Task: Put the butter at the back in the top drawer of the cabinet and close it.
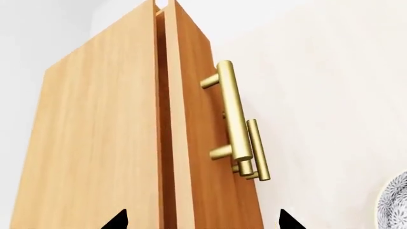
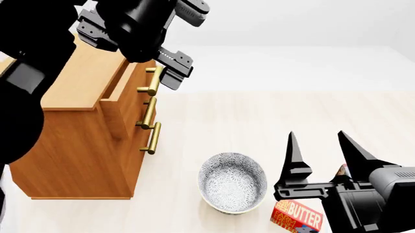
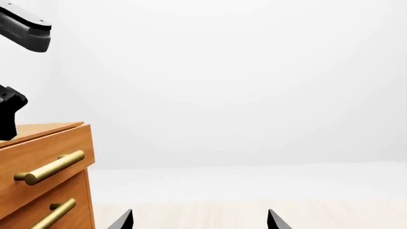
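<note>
Pale wood floor (image 2: 272, 121) meets white walls. One cabinet (image 2: 77, 145) stands at left with three brass handles; its top drawer (image 2: 120, 90) sits slightly pulled out, a gap the left wrist view shows clearly. The left gripper (image 2: 172, 60) hovers by the top handle (image 2: 153, 80), spread and empty. One bowl (image 2: 233, 183). One butter (image 2: 297, 216) lies beneath the right gripper (image 2: 321, 155), also spread, empty.

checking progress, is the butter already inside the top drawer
No, the butter lies on the floor beside the bowl in the head view, while the top drawer stands only slightly open.
</note>
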Available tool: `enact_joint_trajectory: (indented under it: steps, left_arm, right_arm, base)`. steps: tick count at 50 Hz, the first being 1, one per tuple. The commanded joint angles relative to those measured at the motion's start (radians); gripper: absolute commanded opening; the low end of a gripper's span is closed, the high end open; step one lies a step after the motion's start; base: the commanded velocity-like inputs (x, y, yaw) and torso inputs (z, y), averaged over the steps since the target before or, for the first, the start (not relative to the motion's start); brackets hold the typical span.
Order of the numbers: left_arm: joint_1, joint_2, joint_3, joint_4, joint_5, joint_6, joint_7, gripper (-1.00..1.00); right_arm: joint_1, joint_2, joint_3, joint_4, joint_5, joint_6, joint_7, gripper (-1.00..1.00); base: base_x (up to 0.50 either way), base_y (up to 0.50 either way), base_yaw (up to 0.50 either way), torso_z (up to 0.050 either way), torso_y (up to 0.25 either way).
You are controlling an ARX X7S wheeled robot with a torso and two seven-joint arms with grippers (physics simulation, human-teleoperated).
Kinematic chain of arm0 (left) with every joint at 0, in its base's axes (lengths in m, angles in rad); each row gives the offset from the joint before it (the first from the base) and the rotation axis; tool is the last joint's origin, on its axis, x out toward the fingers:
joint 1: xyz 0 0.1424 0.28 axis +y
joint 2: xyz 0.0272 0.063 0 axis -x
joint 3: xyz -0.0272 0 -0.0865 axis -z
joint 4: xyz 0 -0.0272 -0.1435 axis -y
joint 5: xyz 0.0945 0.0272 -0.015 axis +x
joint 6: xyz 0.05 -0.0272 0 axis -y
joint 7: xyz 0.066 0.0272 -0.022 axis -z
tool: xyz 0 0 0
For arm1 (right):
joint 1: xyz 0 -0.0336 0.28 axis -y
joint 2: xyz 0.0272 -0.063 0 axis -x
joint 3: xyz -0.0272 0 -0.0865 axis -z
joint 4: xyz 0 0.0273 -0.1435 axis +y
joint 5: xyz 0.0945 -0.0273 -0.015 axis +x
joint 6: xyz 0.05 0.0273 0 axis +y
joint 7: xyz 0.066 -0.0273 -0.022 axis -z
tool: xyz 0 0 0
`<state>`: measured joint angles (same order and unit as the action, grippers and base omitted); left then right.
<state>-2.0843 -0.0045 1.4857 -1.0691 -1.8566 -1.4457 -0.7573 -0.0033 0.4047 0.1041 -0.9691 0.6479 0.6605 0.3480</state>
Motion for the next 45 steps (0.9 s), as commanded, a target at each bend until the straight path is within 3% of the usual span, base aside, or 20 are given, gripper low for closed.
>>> enact_joint_trajectory:
  steps: [1, 20, 45]
  left_arm:
    - [0.004, 0.004, 0.147, -0.008, -0.085, 0.045, 0.031, 1.00]
    - [0.027, 0.004, 0.172, -0.026, -0.089, 0.046, 0.021, 1.00]
    - [0.058, 0.004, 0.175, -0.004, -0.145, 0.039, -0.103, 1.00]
  right_arm:
    - [-0.008, 0.007, 0.001, 0.013, 0.003, -0.018, -0.002, 1.00]
    - [-0.013, 0.018, 0.010, 0.035, 0.020, -0.038, -0.006, 1.00]
    - [-0.030, 0.027, 0.032, 0.081, 0.035, -0.086, -0.032, 1.00]
  base:
    - [0.00, 0.00, 0.00, 0.000, 0.000]
    - [0.00, 0.00, 0.00, 0.000, 0.000]
    - [0.00, 0.00, 0.00, 0.000, 0.000]
